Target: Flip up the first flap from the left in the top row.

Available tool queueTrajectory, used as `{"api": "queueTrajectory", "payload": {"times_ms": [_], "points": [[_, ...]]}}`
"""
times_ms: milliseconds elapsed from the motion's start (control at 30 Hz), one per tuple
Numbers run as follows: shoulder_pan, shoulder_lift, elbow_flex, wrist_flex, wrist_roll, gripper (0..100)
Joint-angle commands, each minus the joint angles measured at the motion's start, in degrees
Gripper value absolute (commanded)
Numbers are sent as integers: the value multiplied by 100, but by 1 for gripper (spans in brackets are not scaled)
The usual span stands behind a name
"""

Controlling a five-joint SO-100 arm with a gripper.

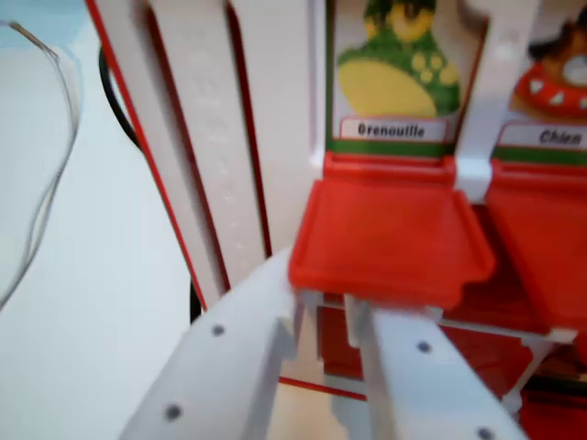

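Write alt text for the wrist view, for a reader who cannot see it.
A white gripper reaches up under a red flap on a red-and-white game board, the flap folded open below a frog picture labelled "Grenouille". A second red flap sits at the wrist view's right.

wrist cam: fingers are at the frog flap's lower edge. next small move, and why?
Probably a short push upward and toward the board. The red flap under the frog card sticks out roughly level from its hinge, only partly raised, and the gripper sits right beneath its front edge with the jaws slightly apart, so lifting should swing it upright.
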Motion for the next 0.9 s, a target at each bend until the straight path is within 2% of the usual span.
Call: {"api": "queueTrajectory", "payload": {"times_ms": [0, 133, 400, 700, 867], "points": [[44, 229, -923, -158, 123, 1], [105, 149, -1195, -132, 176, 1], [264, -149, -1617, 0, 149, 1], [220, -325, -1758, 158, 176, 1], [237, -79, -1934, 448, 123, 1]]}}
